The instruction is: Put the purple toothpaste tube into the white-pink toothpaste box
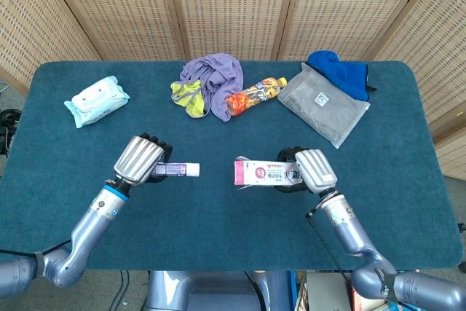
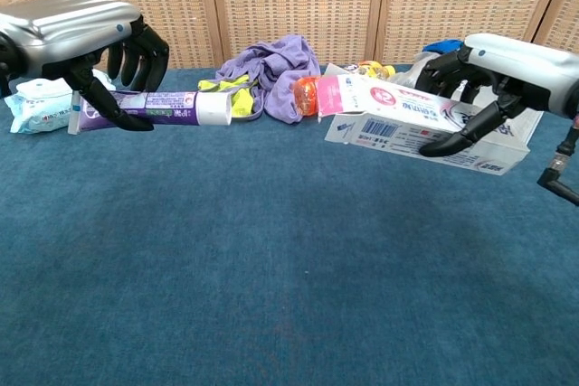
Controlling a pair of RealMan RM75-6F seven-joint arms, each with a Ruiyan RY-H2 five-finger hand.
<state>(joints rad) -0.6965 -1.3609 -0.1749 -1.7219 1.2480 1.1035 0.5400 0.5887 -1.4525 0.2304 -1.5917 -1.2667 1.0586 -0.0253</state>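
head: high, looking down | chest: low, level, perhaps nearer | shared: table (image 1: 218, 223)

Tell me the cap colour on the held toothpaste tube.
White cap on the purple tube; clearest in the chest view.

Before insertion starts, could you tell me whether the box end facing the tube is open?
Open: the box flaps hang loose at the end facing the tube.

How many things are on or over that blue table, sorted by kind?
Toothpaste items: 2 (purple tube, white-pink box)
Cloth items: 3 (purple, yellow-green, blue)
Wipes packs: 1
Bottles: 1
Grey pouches: 1
Total: 8
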